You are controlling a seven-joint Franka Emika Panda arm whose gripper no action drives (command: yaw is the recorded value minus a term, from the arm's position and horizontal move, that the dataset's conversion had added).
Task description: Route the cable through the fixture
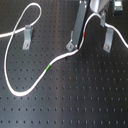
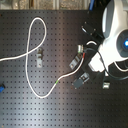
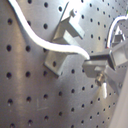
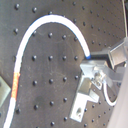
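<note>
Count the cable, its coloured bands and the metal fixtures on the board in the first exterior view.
cable: 1
green band: 1
red band: 1
metal fixtures: 3, on the first exterior view's left, in the middle and on the right
Total: 6

- The first exterior view looks down at a slant on the desk point(image 1: 75, 105), fairly near.
- The second exterior view looks straight down from higher up.
- Both exterior views share the cable point(image 1: 22, 25) point(image 2: 34, 22) and brackets.
- Both wrist views sit close over the perforated desk beside the end effector point(image 3: 95, 67) point(image 4: 92, 62).
</note>
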